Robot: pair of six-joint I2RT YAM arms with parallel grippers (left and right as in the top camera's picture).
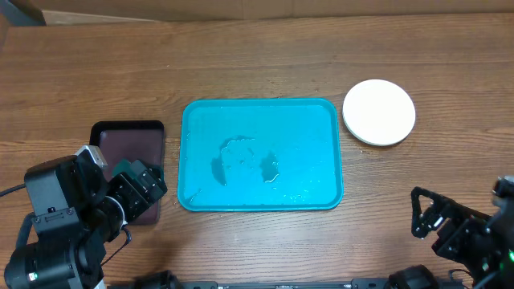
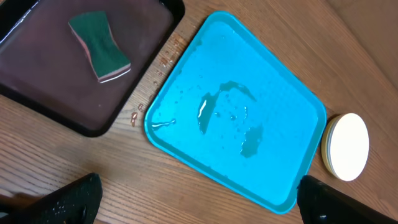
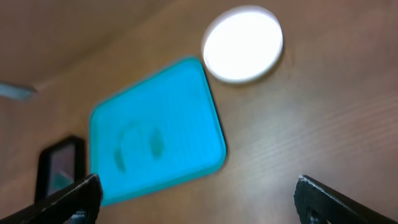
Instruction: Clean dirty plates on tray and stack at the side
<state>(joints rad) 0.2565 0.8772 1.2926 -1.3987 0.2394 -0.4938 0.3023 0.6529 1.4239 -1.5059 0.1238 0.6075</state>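
The teal tray (image 1: 309, 128) lies in the middle of the table, bare but for thin water puddles (image 1: 241, 156). To its right, off the tray, sits a round white plate (image 1: 379, 111). In the left wrist view this plate (image 2: 347, 147) shows layered rims at its edge, so it tops a stack. My left gripper (image 1: 140, 185) hovers open over the near left, its fingers wide apart (image 2: 199, 193) before the tray (image 2: 273, 106). At the near right, my right gripper (image 1: 424, 215) also stands open and holds nothing (image 3: 198, 190), well short of the plate (image 3: 243, 43) and the tray (image 3: 180, 106).
A small dark tray (image 1: 120, 140) lies left of the teal one and holds a green and pink sponge (image 2: 99, 46). Water drops (image 2: 137, 115) dot the wood between the two trays. Cardboard lines the far table edge.
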